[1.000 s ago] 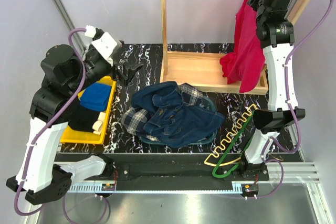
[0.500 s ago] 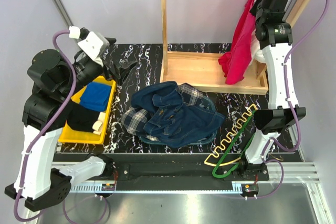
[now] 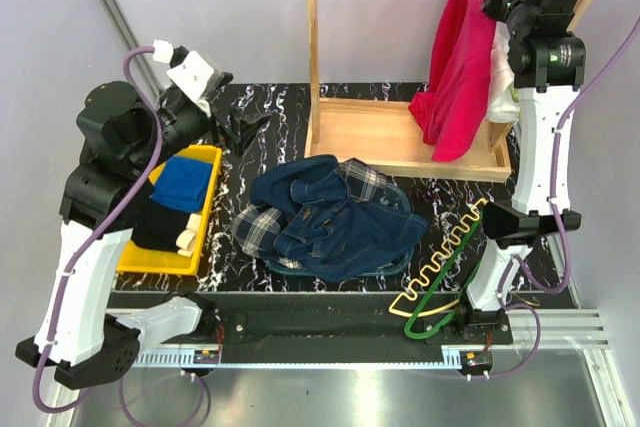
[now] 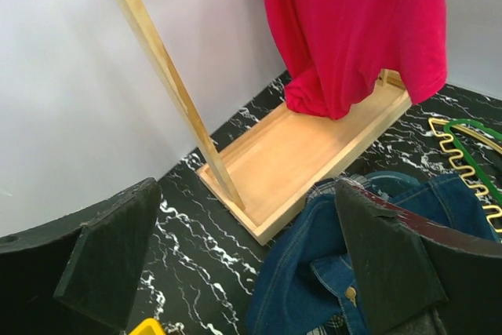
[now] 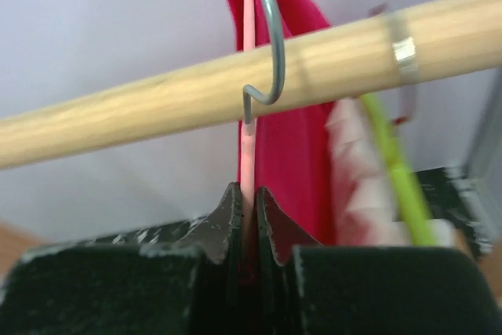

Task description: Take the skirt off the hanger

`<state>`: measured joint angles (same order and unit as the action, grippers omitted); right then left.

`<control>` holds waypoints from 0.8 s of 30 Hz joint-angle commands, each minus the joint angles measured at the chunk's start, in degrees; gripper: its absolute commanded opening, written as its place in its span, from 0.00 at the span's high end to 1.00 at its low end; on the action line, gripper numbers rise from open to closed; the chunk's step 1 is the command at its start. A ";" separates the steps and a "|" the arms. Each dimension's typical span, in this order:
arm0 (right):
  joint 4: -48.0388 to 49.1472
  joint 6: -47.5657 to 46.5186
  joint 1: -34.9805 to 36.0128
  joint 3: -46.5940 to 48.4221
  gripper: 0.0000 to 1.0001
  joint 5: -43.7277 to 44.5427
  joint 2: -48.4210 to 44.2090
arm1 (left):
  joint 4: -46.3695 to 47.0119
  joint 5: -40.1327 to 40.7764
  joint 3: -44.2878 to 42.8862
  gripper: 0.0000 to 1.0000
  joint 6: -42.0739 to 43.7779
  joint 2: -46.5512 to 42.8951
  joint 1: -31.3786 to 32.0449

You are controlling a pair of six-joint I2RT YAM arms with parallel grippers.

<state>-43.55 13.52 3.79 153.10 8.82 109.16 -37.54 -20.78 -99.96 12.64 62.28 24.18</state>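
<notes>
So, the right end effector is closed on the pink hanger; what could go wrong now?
The right end effector grips the thin pink hanger stem; it may slip or twist.
Its hook is in front of the wooden rail; a sideways pull may snag it.
The red garment may slide off.

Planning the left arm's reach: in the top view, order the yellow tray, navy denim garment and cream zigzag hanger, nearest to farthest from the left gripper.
1. Yellow plastic tray, left side.
2. Navy denim garment, table centre.
3. Cream zigzag hanger, front right.
</notes>
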 commanded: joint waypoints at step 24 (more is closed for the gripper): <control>2.24 23.30 1.39 -42.28 1.00 -66.12 -44.83 | 8.35 -16.83 -17.17 0.01 -16.73 14.51 -3.51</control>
<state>-45.30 32.05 4.91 107.63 -48.84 64.27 -35.99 -31.44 -108.62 4.08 74.00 23.53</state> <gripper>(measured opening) 0.110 0.987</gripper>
